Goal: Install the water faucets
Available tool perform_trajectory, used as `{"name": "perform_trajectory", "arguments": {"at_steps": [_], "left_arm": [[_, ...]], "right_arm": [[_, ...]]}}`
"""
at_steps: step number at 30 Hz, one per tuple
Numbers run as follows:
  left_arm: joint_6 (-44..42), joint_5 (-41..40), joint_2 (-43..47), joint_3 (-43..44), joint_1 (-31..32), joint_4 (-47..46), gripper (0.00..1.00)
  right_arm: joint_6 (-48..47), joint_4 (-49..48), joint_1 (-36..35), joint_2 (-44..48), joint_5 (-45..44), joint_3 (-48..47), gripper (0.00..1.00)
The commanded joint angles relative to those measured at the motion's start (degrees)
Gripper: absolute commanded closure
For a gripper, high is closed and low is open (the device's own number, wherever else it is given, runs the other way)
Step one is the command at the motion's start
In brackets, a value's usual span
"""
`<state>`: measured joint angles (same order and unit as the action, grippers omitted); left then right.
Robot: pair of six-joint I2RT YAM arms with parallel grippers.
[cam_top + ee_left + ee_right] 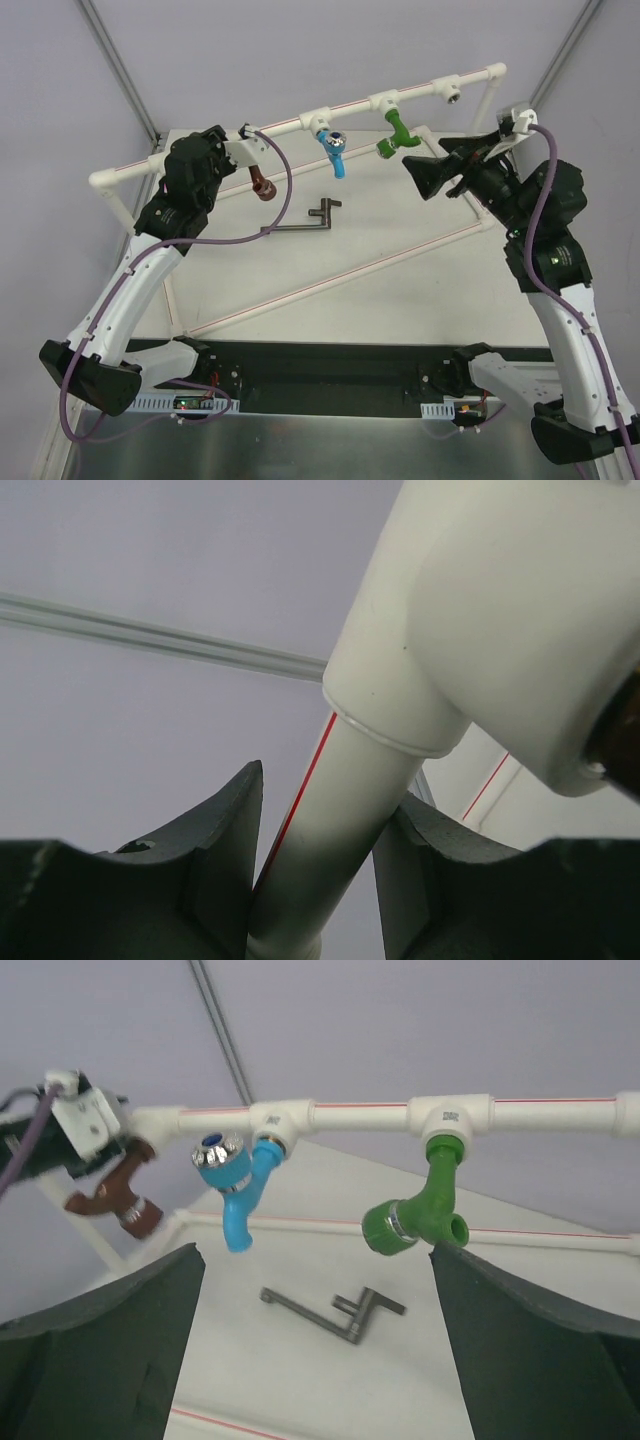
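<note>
Altogether three faucets [398, 131], one pipe frame [355, 104]

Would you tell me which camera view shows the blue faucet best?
The right wrist view: the blue faucet hangs large and unobstructed from the white pipe. The top external view shows it small; the left wrist view shows none of it.

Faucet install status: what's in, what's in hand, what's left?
All three look seated in tees: reddish-brown faucet, blue faucet, green faucet. In hand: left gripper clamps the pipe frame beside the reddish-brown one; right gripper is open, facing the green one, holding nothing. Left: possibly final tightening; thread depth isn't visible. The far-right tee has an empty port, and no fourth faucet shows.
</note>
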<state>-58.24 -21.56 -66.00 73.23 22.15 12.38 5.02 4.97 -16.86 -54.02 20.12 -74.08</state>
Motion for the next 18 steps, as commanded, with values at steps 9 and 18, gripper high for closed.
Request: {"name": "perform_trajectory", "arguments": {"at_steps": [9, 18], "left_arm": [[14.73, 2.58, -2.56, -2.22, 0.08, 3.35, 0.99], [14.73, 2.49, -2.73, -2.22, 0.08, 3.26, 0.99]], "right_arm": [[-68.19, 24.55, -13.45, -7.75, -23.71, -12.31, 0.04], [-88.06, 15.69, -20.49, -12.94, -40.76, -8.36, 0.04]]}}
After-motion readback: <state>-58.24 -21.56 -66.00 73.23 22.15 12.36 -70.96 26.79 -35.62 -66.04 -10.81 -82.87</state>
